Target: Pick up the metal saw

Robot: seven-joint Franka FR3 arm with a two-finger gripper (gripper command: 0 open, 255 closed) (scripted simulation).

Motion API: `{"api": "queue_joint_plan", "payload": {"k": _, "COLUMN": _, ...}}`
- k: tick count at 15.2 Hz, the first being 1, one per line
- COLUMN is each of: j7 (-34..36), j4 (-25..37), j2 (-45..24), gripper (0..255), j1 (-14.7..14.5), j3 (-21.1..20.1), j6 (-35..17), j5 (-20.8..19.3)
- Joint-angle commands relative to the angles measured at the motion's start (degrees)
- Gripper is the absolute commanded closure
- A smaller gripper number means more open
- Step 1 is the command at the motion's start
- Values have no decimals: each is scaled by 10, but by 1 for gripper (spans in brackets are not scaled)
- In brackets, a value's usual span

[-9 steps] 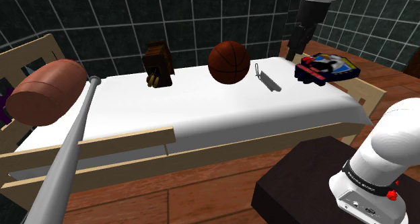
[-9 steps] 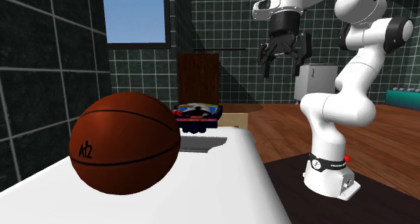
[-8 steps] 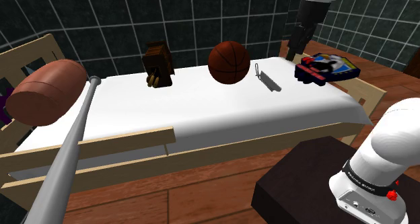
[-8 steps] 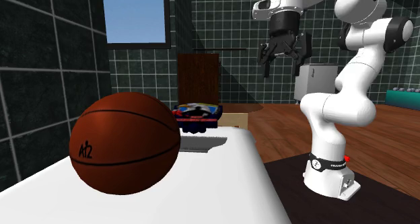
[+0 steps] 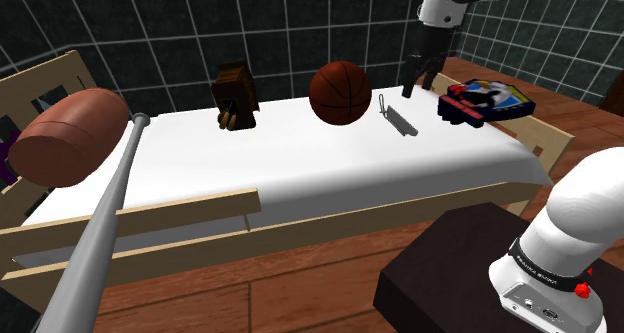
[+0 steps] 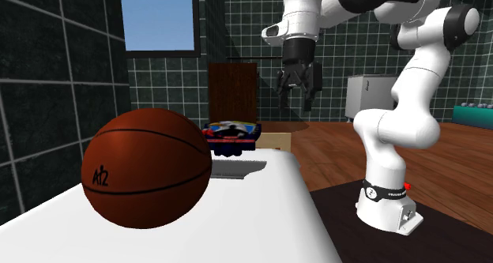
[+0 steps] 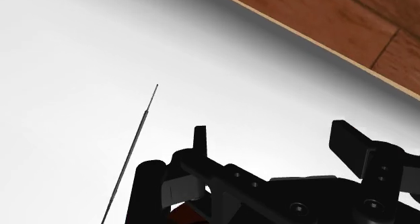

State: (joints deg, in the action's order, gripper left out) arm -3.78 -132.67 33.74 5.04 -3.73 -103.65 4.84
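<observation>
The jaws are open, with the two black fingers (image 7: 199, 140) standing apart and nothing between them, and they hang in the air over the white bed (image 5: 300, 161). The thin grey saw (image 5: 401, 119) stands on its long edge on the bed below the jaws, and the jaws do not touch it. On one side of the jaws, past the saw, sits a brown basketball (image 5: 341, 93), and on the other side lies a blue and red box (image 5: 485, 103).
</observation>
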Motion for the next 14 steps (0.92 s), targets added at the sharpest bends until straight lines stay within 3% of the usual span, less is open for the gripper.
{"api": "queue_joint_plan", "payload": {"k": 1, "j7": 16, "j4": 8, "j2": -35, "gripper": 0, "j1": 11, "j3": 0, "j6": -25, "j5": -5}}
{"api": "queue_joint_plan", "payload": {"k": 14, "j7": 108, "j4": 99, "j2": -272, "gripper": 0, "j1": 77, "j3": 27, "j6": -147, "j5": -41}}
